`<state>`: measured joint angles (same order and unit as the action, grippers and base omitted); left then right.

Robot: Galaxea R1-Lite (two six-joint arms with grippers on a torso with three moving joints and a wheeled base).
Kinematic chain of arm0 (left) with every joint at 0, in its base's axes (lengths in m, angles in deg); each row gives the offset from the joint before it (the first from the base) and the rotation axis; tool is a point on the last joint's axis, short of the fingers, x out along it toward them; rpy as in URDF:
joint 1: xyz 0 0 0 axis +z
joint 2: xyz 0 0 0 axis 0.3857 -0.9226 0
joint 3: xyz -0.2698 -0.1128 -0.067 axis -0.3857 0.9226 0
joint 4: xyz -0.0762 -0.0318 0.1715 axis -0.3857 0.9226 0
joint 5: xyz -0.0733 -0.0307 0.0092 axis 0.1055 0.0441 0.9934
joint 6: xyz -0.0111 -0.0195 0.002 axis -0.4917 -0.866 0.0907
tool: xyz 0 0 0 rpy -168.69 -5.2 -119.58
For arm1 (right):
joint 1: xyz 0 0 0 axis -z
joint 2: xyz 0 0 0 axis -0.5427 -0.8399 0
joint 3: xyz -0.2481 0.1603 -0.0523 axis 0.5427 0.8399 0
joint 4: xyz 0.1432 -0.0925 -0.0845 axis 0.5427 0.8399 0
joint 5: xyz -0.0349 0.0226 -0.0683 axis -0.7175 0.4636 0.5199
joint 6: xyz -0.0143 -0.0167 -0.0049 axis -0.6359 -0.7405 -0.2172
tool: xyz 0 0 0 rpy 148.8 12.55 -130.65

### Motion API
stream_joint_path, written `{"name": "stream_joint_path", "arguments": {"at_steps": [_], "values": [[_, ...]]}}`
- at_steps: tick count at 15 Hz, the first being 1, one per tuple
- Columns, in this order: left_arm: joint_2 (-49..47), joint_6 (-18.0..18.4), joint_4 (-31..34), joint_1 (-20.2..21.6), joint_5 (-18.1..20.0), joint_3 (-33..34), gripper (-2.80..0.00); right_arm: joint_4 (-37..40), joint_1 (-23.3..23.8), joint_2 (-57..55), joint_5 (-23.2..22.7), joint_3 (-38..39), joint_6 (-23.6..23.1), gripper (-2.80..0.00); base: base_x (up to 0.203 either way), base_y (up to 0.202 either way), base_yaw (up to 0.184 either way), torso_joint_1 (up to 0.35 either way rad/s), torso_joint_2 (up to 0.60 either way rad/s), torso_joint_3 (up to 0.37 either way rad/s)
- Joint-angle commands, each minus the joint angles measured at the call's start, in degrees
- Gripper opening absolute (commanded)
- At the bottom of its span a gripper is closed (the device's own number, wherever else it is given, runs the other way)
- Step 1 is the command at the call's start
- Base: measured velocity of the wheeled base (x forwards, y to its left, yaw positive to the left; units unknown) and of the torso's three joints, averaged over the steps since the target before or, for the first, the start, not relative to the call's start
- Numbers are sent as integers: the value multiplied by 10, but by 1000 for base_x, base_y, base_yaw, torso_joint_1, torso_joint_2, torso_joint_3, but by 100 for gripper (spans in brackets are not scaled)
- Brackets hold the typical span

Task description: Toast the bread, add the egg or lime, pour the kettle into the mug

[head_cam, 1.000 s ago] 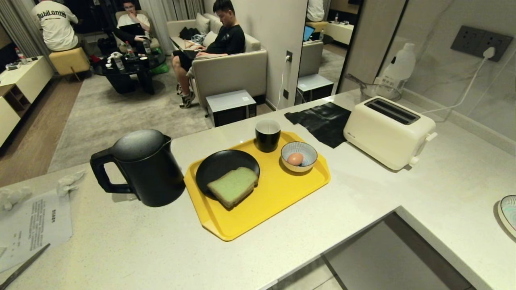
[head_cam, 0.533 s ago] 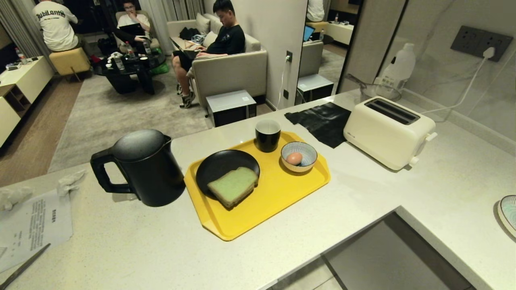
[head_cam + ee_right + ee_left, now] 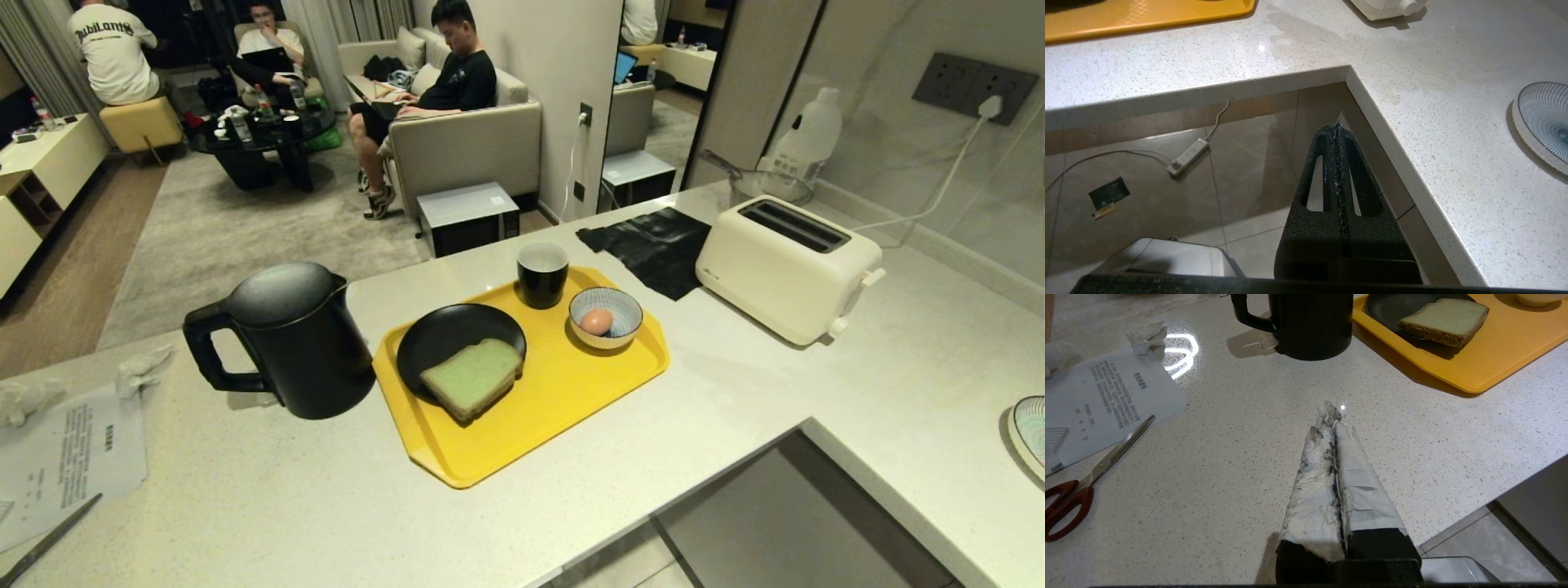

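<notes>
Your biggest hazard is the kettle (image 3: 282, 339), the tallest and heaviest thing here, standing on the counter (image 3: 735, 392) just left of the yellow tray (image 3: 563, 392) with its handle pointing left. If you catch its body and not the handle, it could tip or slop toward the printed sheet (image 3: 1106, 396) and scissors (image 3: 1090, 477) at the near left.

Next is the toaster (image 3: 788, 265), far right of the tray with its slots facing up. Feed the bread (image 3: 473, 377) in at a slant and it may jam on the slot edge or drop onto the counter. The slice lies mostly on the black plate (image 3: 449, 335), overhanging its near rim, so a careless pinch could drag the plate along.

The mug (image 3: 542, 273) stands at the tray's far edge, close beside the striped bowl (image 3: 606, 317) holding the egg (image 3: 597, 322). A wide pour would probably splash into that bowl, and a hard squeeze could crack the egg.

Both arms are out of the head view. Your left gripper (image 3: 1333, 416) hovers over bare counter near the kettle, jaws pressed together and empty. Your right gripper (image 3: 1337, 127) hangs off the counter's inner corner above the floor, jaws likewise together, holding nothing.

Against the earlier head frames, nothing on the counter has shifted; only the people in the room behind have stirred slightly.
</notes>
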<state>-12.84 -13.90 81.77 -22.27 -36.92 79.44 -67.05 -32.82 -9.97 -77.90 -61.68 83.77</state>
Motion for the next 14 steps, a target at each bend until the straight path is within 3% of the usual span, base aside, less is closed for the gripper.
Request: {"name": "stream_joint_path", "arguments": {"at_steps": [1, 14], "values": [[0, 0, 0, 0, 0, 0, -280, -3, 0, 0, 3, 3, 17, -280, 0, 0, 0, 0, 0, 0], [0, 0, 0, 0, 0, 0, -280, -3, 0, 0, 3, 3, 17, -280, 0, 0, 0, 0, 0, 0]]}}
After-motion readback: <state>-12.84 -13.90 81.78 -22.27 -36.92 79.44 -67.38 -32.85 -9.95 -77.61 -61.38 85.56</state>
